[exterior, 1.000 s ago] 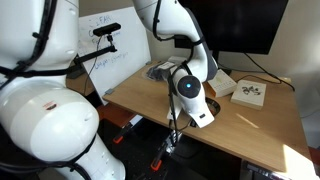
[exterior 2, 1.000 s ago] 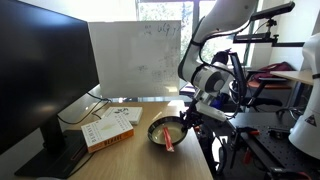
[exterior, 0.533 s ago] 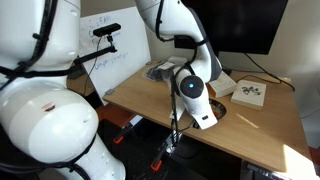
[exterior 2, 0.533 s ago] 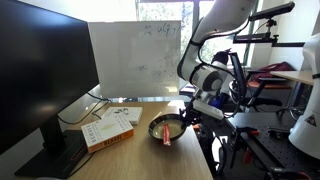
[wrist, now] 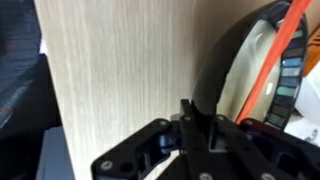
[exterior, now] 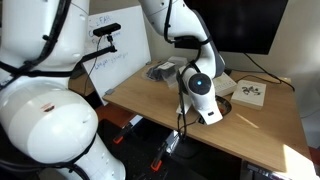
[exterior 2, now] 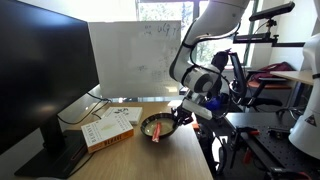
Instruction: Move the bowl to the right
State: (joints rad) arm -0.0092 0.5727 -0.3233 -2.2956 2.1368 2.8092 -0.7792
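A dark bowl with a pale inside holds a red-orange utensil. It sits on the wooden desk near its front edge. My gripper is shut on the bowl's rim on the side nearest the arm. In the wrist view the fingers pinch the dark rim, and the orange utensil lies across the bowl. In an exterior view the gripper body hides most of the bowl.
A black monitor and a book stand beside the bowl. A whiteboard stands at the back. A pamphlet and a grey object lie on the desk. Its edge drops off next to the gripper.
The gripper and the bowl have shifted along the desk toward the book and monitor. The grip on the rim is unchanged.
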